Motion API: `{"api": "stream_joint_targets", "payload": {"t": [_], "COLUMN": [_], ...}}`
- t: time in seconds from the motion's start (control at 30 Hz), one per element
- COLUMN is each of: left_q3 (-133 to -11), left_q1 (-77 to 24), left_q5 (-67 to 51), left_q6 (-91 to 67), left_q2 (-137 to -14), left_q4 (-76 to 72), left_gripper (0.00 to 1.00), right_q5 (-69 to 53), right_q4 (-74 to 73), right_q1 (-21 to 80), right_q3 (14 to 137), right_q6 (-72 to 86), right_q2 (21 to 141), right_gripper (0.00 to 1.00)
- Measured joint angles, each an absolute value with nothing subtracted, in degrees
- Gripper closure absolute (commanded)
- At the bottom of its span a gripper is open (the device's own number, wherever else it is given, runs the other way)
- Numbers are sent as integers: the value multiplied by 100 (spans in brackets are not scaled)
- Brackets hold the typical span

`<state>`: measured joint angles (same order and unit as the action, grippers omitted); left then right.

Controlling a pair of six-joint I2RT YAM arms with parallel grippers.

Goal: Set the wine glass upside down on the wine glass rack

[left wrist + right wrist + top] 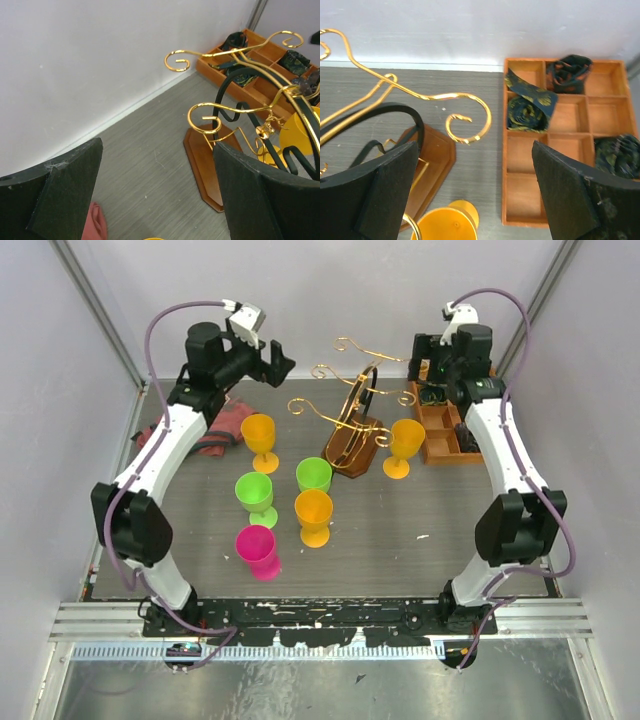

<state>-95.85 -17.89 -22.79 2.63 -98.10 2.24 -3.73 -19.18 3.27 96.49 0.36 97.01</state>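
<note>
— How do the grippers stand?
— The left gripper (157, 150) and the right gripper (475, 150) both gape wide, holding nothing, above a grey wood-grain table (400, 540).
— And the wine glass rack (352, 445)?
— Between them: ahead and right of the left gripper, left of the right gripper, with its wooden base on the table.
— The glasses?
— All upright. The orange wine glass (405, 445) stands just beside the rack's base, on the near side of the right gripper. The pink wine glass (258, 550) stands well back toward the left arm's base, among other green and orange ones.
— The room?
— Pale walls (330, 290) close round the table. A compartment tray (520, 192) lies ahead and right of the right gripper.
</note>
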Motion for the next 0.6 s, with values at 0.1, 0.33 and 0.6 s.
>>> {"api": "stream_joint_targets", "payload": {"t": [0.1, 0.33, 0.6], "left_q3": [-9636, -10355, -10615], "left_q1": [-1789, -1789, -1789], "left_q5": [-2272, -2263, -2305], "left_q6": [154, 40, -132], "left_q2": [-10027, -10381, -10641], "left_q4": [215, 242, 242], "left_gripper": [2, 1, 0], "right_q5": [19, 624, 550], "right_q4": [-2005, -2283, -2790], "right_q1": [296, 217, 213], "right_q3": [9319, 8250, 7155], "right_q6": [56, 123, 384], "right_q2": [9299, 8047, 7717], "right_gripper": [0, 0, 3]}}
